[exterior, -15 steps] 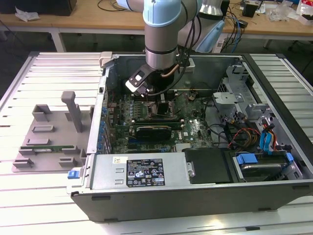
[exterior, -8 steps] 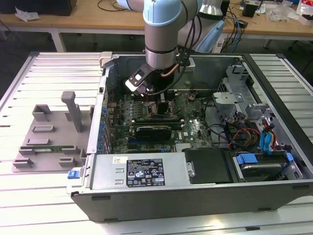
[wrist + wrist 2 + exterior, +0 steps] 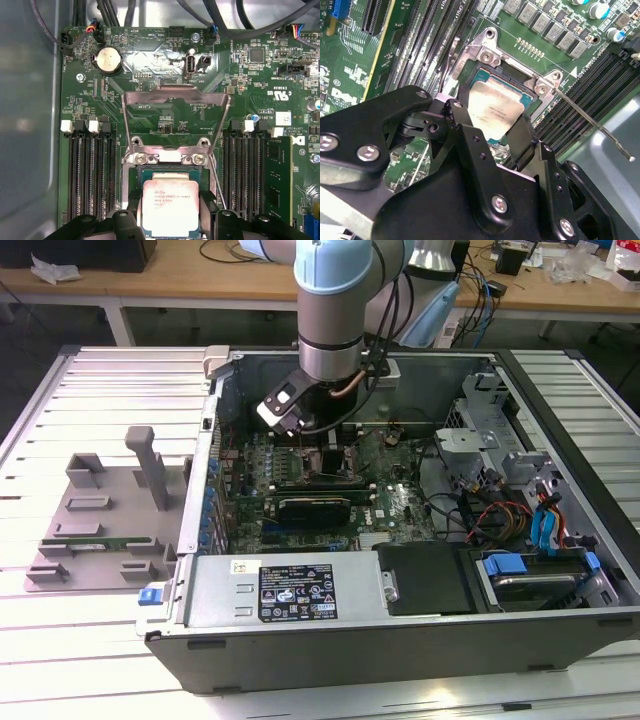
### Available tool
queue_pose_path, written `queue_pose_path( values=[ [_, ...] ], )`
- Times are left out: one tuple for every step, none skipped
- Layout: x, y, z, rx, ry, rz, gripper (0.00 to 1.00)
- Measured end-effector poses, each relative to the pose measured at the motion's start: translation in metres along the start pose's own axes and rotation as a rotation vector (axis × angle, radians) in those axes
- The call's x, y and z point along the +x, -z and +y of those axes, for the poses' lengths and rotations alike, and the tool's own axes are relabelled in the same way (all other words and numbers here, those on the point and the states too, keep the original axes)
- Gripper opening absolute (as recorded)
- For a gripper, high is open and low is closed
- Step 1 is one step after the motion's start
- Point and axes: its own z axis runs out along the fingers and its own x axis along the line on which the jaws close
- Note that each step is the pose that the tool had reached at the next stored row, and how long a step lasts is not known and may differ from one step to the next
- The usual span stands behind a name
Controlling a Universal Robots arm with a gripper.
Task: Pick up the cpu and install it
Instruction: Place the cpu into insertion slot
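Here, an open computer case (image 3: 400, 635) lies on a slatted white tabletop (image 3: 100, 380), wooden benches (image 3: 180, 280) behind.
The tool (image 3: 170, 202) grips the cpu (image 3: 496, 109) by two opposite edges (square, lying flat, metal top up) at the motherboard socket (image 3: 506, 74).

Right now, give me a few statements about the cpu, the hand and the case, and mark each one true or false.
1. The cpu sits at the socket, between the fingers of the hand. True.
2. The socket's load plate is closed over the cpu. False: it is swung open, away from the cpu.
3. The computer case lies open on its side, with the arm reaching into it. True.
4. Every memory slot is empty. False: a green memory stick sits in one of the slots beside the socket.
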Motion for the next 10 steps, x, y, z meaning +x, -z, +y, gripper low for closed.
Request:
queue_pose_path(
  values=[
    [0.0, -0.0012, -0.0001, 0.0002, 0.0, 0.0, 0.55],
    [-0.0001, -0.0013, -0.0002, 0.0003, 0.0, -0.0003, 0.55],
    [-0.0001, -0.0013, -0.0002, 0.0002, 0.0, -0.0003, 0.55],
    [-0.0001, -0.0014, -0.0002, 0.0002, 0.0, -0.0002, 0.55],
    [-0.0001, -0.0014, -0.0002, 0.0002, 0.0, -0.0002, 0.55],
    [-0.0001, -0.0014, -0.0002, 0.0002, 0.0, -0.0002, 0.55],
    [-0.0001, -0.0014, -0.0002, 0.0, 0.0, -0.0007, 0.55],
    [-0.0001, -0.0015, -0.0002, 0.0, 0.0, 0.0, 0.56],
    [-0.0001, -0.0015, -0.0002, 0.0, 0.0, 0.0, 0.56],
    [-0.0001, -0.0015, -0.0002, 0.0001, 0.0, 0.0, 0.62]
  ],
)
